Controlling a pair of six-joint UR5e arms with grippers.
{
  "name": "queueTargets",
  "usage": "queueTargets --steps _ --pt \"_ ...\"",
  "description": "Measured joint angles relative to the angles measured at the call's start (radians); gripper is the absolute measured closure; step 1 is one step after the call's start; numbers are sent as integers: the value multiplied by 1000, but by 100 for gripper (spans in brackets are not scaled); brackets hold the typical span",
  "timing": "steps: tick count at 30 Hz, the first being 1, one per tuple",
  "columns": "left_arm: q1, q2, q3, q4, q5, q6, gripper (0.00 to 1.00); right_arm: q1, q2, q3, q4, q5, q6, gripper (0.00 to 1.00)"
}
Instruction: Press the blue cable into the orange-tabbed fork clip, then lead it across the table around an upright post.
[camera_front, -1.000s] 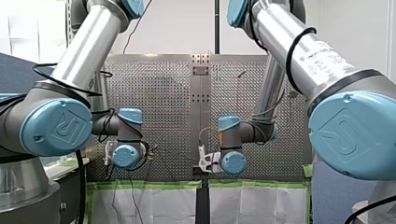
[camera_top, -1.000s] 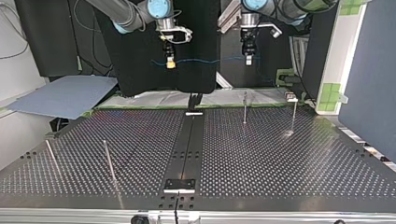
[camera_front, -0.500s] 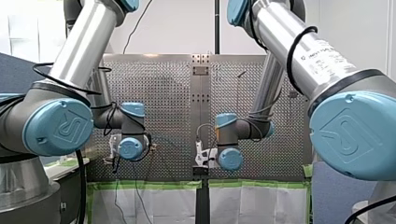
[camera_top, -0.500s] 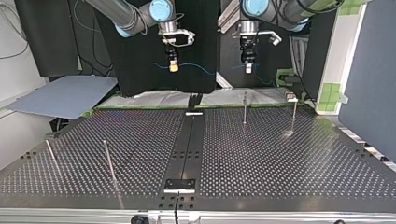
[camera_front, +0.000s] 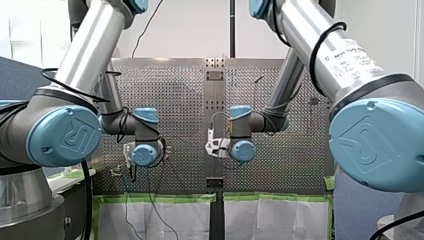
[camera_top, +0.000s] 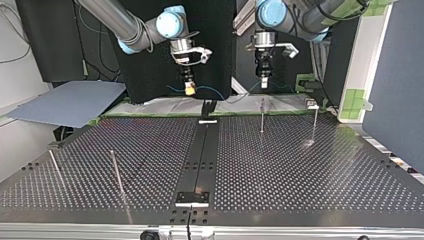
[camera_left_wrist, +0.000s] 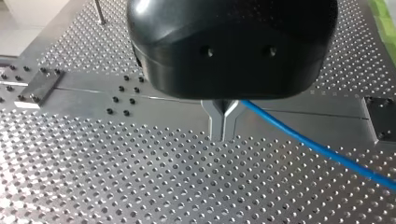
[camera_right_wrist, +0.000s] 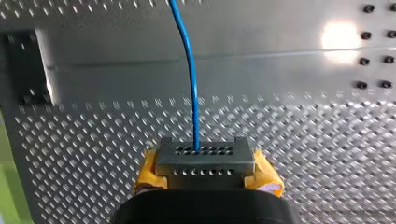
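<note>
The blue cable (camera_top: 216, 93) hangs in a slack curve between my two grippers, above the far edge of the perforated table (camera_top: 300, 175). My left gripper (camera_top: 263, 83), at the top view's right, is shut on it. In the left wrist view its metal fingers (camera_left_wrist: 218, 122) pinch the cable (camera_left_wrist: 322, 150), which trails off to one side. My right gripper (camera_top: 189, 90) has yellow pads (camera_right_wrist: 150, 170) and is shut on a grey block with holes, and the cable (camera_right_wrist: 188, 70) runs straight ahead of it. I see no orange tab in any view.
Thin upright posts stand at the top view's right (camera_top: 262, 114) (camera_top: 315, 122) and near left (camera_top: 116, 172). A dark centre strip (camera_top: 200, 160) runs across the table, with a small dark fixture (camera_top: 207, 107) at its far end. A grey board (camera_top: 70, 102) lies off the far left.
Both grippers have moved toward the table's far edge and a little closer together. The cable between them, taut a second ago, now sags.
</note>
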Motion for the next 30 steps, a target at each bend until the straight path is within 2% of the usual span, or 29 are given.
queueTargets --steps 4,8,14,18,22,30 --pt "4 -34 16 2 -11 -25 100 -4 36 -20 3 -30 29 100" --pt "11 -72 20 0 -24 -42 100 -5 71 -38 6 -41 36 100" --pt "24 -132 20 -6 -47 -39 100 -12 126 -62 1 -44 38 100" --pt "33 -164 23 -9 -23 -42 100 -22 169 -82 0 -50 35 100" --pt "43 -172 33 -22 6 -51 100 -33 205 -100 1 -57 34 100" --pt "64 -175 89 -81 62 -75 100 -58 225 -124 9 -71 32 100"
